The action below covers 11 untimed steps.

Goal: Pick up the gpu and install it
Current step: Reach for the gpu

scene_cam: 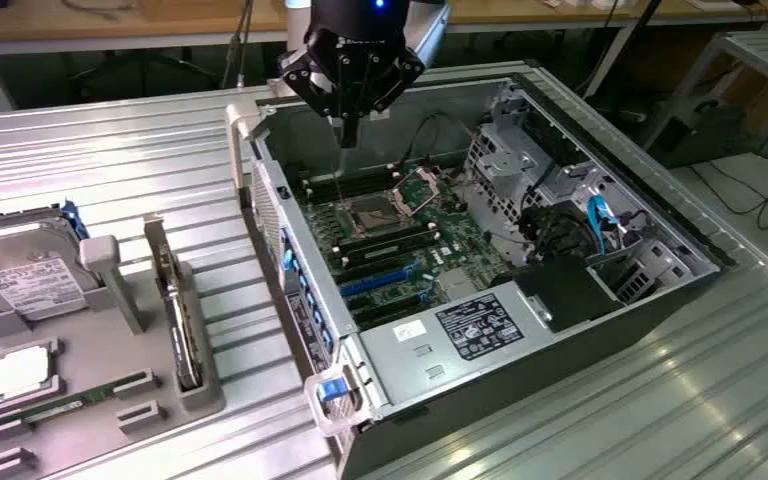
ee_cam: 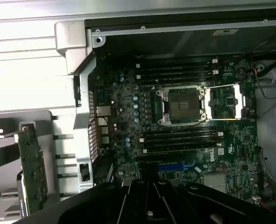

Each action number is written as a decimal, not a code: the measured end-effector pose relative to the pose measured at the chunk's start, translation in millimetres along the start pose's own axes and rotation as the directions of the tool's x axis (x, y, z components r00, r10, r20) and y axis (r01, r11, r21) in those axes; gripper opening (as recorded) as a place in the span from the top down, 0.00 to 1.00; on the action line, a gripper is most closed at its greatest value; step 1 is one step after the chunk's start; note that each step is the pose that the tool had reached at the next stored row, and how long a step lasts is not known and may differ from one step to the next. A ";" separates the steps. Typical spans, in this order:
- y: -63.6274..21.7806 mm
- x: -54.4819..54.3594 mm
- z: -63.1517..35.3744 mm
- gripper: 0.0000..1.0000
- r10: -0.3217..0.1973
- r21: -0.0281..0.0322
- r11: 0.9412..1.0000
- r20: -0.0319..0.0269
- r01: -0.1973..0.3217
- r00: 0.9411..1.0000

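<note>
At the exterior view's lower left, a grey holder (scene_cam: 104, 370) carries a boxy silver hard drive (scene_cam: 31, 285) and the thin gpu (scene_cam: 175, 300), upright on edge in its slot. Upper centre, the black gripper (scene_cam: 348, 135) hangs, jaws closed and empty, above the open metal case (scene_cam: 598, 350) and its green motherboard (scene_cam: 424, 240).

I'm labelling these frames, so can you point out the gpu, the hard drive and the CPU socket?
gpu (scene_cam: 179, 320), exterior view, upper edge of the upright card.
hard drive (scene_cam: 31, 285), exterior view, on its white label.
CPU socket (ee_cam: 181, 105), wrist view, centre of the open socket.
</note>
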<state>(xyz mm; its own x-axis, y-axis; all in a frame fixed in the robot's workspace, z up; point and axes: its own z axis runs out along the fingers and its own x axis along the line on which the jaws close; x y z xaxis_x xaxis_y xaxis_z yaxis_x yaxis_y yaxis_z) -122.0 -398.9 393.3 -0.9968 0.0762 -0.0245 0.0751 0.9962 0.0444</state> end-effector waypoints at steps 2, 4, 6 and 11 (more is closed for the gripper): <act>-0.1 1.3 0.0 0.89 0.000 0.000 1.000 0.000 0.000 1.000; -0.4 2.7 -0.1 0.89 0.000 0.000 1.000 0.000 0.000 1.000; -0.6 4.3 -0.1 0.89 0.000 0.000 1.000 0.000 0.000 1.000; -1.5 10.2 -0.3 0.89 0.000 0.000 1.000 0.000 0.000 1.000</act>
<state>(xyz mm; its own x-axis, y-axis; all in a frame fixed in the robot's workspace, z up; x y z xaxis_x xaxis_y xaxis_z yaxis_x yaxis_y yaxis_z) -132.3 -399.7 393.3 -0.9968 0.0762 -0.0245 0.0751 0.9962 0.0443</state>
